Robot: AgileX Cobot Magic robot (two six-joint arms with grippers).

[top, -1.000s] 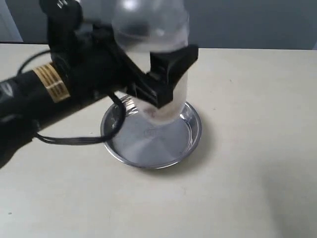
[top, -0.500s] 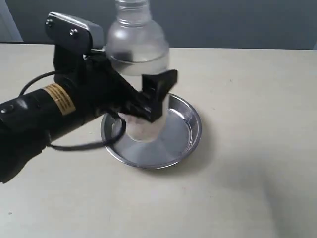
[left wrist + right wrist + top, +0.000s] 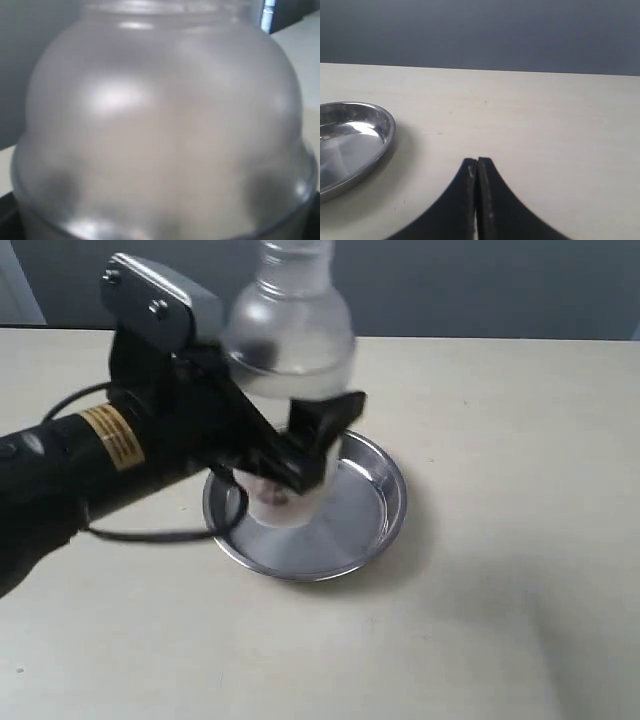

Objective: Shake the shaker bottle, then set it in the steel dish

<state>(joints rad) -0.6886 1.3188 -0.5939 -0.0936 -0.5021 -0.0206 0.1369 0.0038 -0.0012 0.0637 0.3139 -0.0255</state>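
The shaker bottle [image 3: 290, 350] stands upright in the exterior view, its frosted dome and cap at the top, brownish-pink granules low in its base. My left gripper [image 3: 295, 455] is shut on its clear body, and the base hangs over the left part of the steel dish [image 3: 375, 515]; whether it touches the pan I cannot tell. The bottle's frosted shoulder [image 3: 160, 125] fills the left wrist view and hides the fingers. My right gripper [image 3: 477, 165] is shut and empty above the table, right of the steel dish [image 3: 367, 135]. It is outside the exterior view.
The black left arm [image 3: 90, 465] with a yellow label and a loose cable [image 3: 150, 533] reaches in from the left. The cream tabletop [image 3: 500, 590] spreads around the dish. A dark wall [image 3: 480, 285] runs behind the table's far edge.
The bottle has come down from the top of the exterior view and shifted left over the dish. Over the last half second it sank a little and moved slightly right.
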